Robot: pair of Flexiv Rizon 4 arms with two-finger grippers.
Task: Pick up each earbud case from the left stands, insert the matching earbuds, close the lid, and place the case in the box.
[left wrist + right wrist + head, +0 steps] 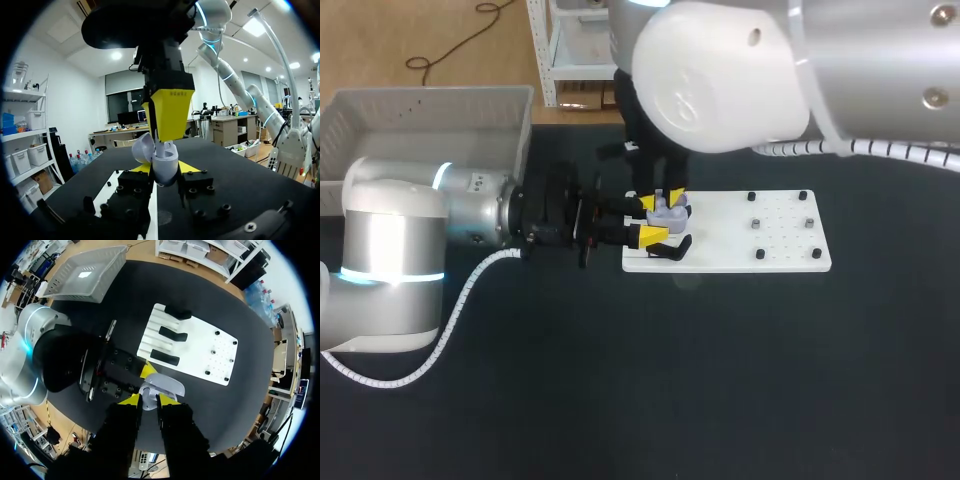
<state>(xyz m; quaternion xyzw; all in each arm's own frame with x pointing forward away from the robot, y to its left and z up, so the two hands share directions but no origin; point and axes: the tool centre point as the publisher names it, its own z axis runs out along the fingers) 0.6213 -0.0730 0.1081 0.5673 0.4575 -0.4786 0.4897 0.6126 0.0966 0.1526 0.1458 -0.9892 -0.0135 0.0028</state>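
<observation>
Left gripper (648, 219), middle of head view: two yellow tips pinch purple earbud case (668, 209) from both sides, lid open. Case over left end of white board (770, 245). Right gripper (148, 400) at case from above; grip on it, cannot tell. Grey box (420, 110) upper left.

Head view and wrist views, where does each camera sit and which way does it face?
Head view: above and behind, looking down on the table; both arms show.
Left wrist view: looks level along the left pincer at the earbud case; right pincer comes to it from above.
Right wrist view: looks straight down at the case; left arm shows.
Both wrist views share the case.
</observation>
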